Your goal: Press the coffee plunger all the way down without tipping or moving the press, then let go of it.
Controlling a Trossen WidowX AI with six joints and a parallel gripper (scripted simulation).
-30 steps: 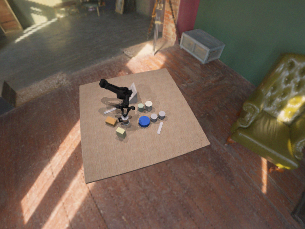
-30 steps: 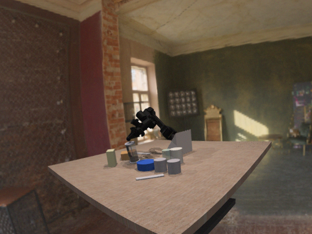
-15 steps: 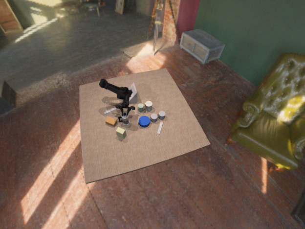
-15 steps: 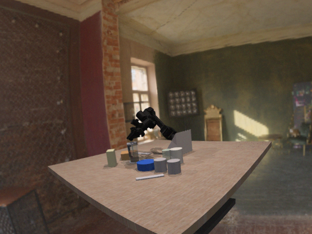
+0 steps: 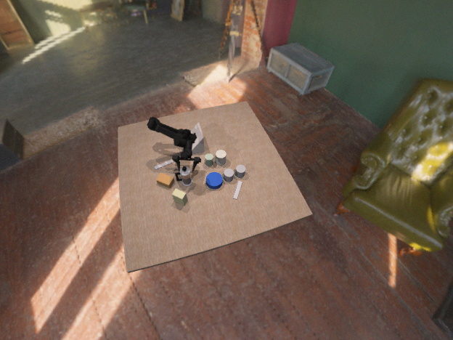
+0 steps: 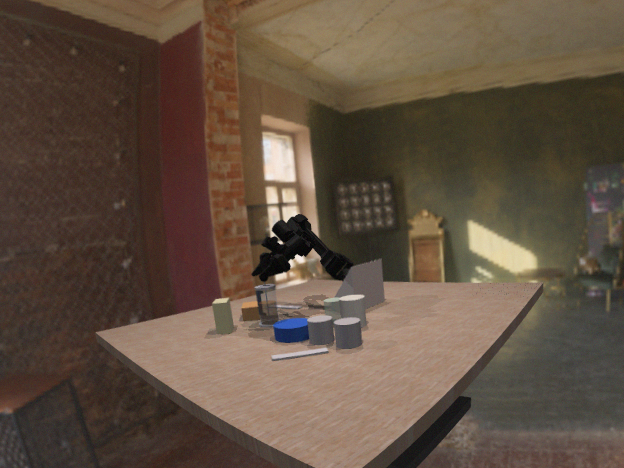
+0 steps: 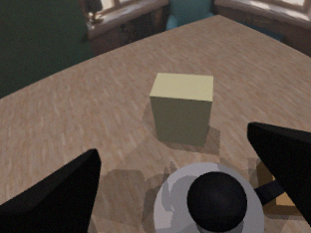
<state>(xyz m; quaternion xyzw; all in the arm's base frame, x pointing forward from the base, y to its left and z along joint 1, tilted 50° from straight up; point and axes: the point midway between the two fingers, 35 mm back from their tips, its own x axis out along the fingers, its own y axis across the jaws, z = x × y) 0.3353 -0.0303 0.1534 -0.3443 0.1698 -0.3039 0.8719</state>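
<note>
Wrist: hand (image 7: 166, 210) wide open (fingers flanking) — plunger knob (image 7: 217, 202) free.

Matt wooden table (image 5: 219, 227), glossy black plunger knob (image 7: 217, 202)

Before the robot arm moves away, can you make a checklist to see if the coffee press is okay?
1. Gripper open wide: ok.
2. Fingers off the black knob: ok, gaps on both sides.
3. Knob sitting low on the lid, plunger down: ok.
4. Coffee press standing upright on the table: ok.
5. Yellow block apart from the press: ok.
6. Plunger pushed fully to the bottom inside: cannot tell.
</note>
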